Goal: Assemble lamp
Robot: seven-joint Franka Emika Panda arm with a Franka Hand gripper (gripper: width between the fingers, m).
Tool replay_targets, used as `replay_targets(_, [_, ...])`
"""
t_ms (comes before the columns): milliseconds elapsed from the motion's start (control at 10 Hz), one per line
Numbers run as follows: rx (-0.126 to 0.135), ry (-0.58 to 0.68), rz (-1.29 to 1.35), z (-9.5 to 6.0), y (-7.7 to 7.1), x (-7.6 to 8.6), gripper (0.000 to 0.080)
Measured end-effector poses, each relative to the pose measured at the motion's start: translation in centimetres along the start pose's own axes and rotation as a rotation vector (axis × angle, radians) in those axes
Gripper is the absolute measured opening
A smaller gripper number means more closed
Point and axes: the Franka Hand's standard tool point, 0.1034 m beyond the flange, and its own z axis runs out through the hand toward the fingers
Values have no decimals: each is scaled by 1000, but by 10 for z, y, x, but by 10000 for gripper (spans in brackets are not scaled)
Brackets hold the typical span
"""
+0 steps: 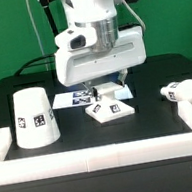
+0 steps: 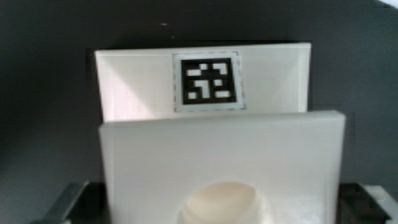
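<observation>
The flat square lamp base (image 1: 108,107) lies on the black table in the middle, tags on its top and side. My gripper (image 1: 110,84) is lowered over it. In the wrist view the base (image 2: 214,150) fills the frame, its round socket (image 2: 222,198) between my dark fingertips (image 2: 75,200), which stand wide apart on either side of it. My gripper (image 2: 221,205) is open and straddles the base. The tapered shade (image 1: 33,118) stands mouth down at the exterior view's left. The round bulb (image 1: 181,92) lies on its side at the exterior view's right.
The marker board (image 1: 76,99) lies flat just behind the base. A white rail (image 1: 104,155) frames the table along the front and both sides. A green wall stands behind.
</observation>
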Motion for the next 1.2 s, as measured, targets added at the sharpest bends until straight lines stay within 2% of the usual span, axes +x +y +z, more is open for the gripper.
replay_targets(500, [0, 1, 2, 0, 0, 1, 532])
replay_targets(1200, [-23, 103, 36, -6, -3, 76, 534])
